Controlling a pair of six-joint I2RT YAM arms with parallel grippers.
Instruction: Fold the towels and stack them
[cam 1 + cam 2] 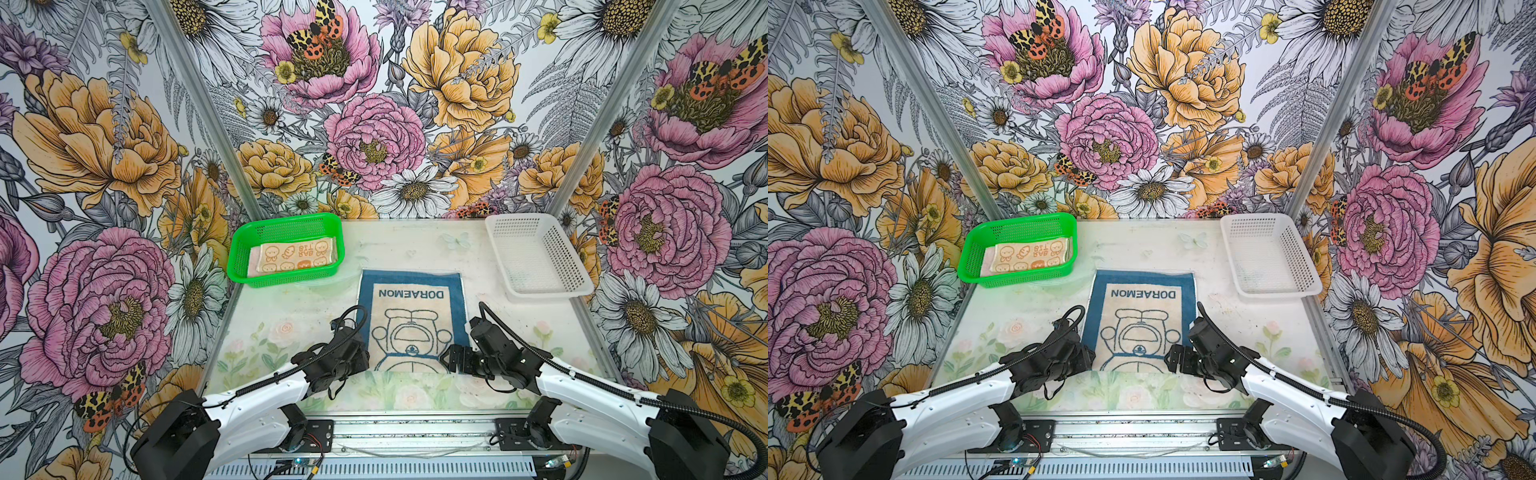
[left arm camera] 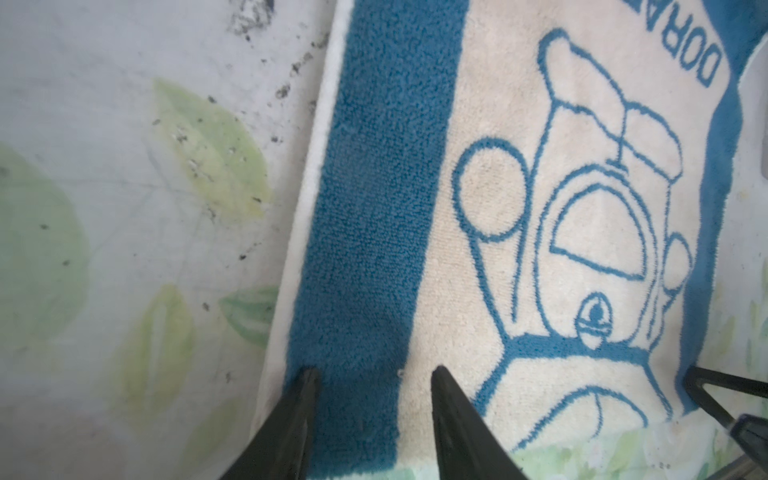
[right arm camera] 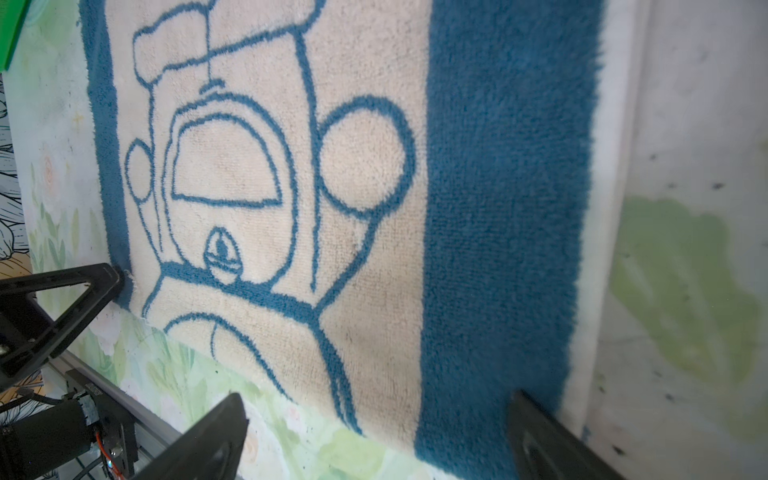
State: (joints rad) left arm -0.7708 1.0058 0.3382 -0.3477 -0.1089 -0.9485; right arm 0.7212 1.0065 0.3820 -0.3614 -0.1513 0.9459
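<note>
The Doraemon towel (image 1: 411,316) (image 1: 1142,316) lies flat at the table's middle, blue-bordered, with its lettering at the far end. Its straight near edge cuts across the drawing. My left gripper (image 2: 374,372) (image 1: 359,357) sits at the towel's near left corner, jaws apart, both fingertips resting on the flat cloth. My right gripper (image 3: 378,397) (image 1: 451,359) stands wide open over the near right corner, one fingertip on the blue border and one over the table mat. The orange rabbit towel (image 1: 291,255) (image 1: 1027,255) lies folded in the green basket (image 1: 286,220), with a pale pink towel (image 1: 253,266) under it.
An empty white basket (image 1: 548,296) (image 1: 1279,296) stands at the back right. Floral walls close in the table on three sides. A metal rail (image 1: 415,432) runs along the near edge, where both arms are mounted.
</note>
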